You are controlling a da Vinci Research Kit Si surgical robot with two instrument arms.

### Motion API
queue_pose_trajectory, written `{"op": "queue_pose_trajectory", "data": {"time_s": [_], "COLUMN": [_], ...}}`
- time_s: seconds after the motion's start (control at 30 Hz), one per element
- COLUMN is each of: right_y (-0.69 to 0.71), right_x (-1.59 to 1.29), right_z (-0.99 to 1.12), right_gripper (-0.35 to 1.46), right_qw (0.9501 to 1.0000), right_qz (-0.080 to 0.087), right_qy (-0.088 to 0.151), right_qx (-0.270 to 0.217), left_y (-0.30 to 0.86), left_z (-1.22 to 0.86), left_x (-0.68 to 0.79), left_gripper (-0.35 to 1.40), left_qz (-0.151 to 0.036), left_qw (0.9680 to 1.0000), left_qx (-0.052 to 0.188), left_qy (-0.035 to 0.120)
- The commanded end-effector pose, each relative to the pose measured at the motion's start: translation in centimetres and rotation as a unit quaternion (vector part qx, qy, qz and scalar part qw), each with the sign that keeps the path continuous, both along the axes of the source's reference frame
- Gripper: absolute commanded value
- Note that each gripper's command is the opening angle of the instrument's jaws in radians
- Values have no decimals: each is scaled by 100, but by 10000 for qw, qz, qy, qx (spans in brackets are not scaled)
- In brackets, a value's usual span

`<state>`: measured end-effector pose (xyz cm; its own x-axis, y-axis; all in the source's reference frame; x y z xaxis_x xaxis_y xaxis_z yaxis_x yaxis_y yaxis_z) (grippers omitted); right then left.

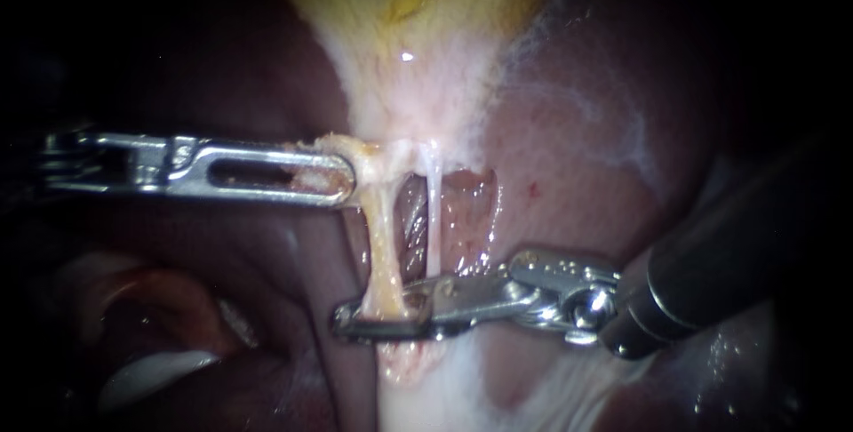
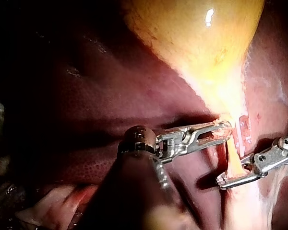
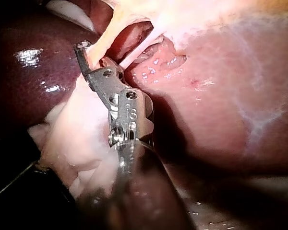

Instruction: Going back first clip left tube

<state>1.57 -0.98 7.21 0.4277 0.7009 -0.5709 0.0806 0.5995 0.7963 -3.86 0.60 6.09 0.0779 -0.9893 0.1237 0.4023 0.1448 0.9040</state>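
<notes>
Though apart, two instruments (image 1: 342, 174) (image 1: 378, 312), two tubes (image 1: 380, 236) (image 1: 433, 219)

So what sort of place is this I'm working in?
Likely a surgical bench with organ tissue: a yellow gallbladder on dark liver, the left instrument holding its neck, the right instrument at a bared tube.

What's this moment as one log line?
left metal instrument: jaws shut on tan left tube, upper end | right metal instrument: at tube's lower end | yellow gallbladder: above
</notes>
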Motion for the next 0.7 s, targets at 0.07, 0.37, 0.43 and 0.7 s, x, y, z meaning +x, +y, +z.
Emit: {"op": "queue_pose_trajectory", "data": {"time_s": [0.07, 0.37, 0.43, 0.7], "right_y": [0, 0, 1, 5], "right_x": [0, -1, -1, -3], "right_z": [1, 1, 1, 5], "right_gripper": [-35, 32, 41, 50], "right_qw": [10000, 9993, 9986, 9945], "right_qz": [1, 28, 28, 219], "right_qy": [1, 289, 391, 389], "right_qx": [-2, -229, -351, -943], "left_y": [0, 0, 0, 0], "left_z": [0, 0, 0, 0], "left_x": [0, 1, 1, 1], "left_gripper": [-35, -35, -35, -35], "left_qz": [2, -9, -8, -8], "left_qw": [10000, 10000, 10000, 10000], "left_qx": [-1, -6, -6, -6], "left_qy": [-2, 7, 6, 6]}}
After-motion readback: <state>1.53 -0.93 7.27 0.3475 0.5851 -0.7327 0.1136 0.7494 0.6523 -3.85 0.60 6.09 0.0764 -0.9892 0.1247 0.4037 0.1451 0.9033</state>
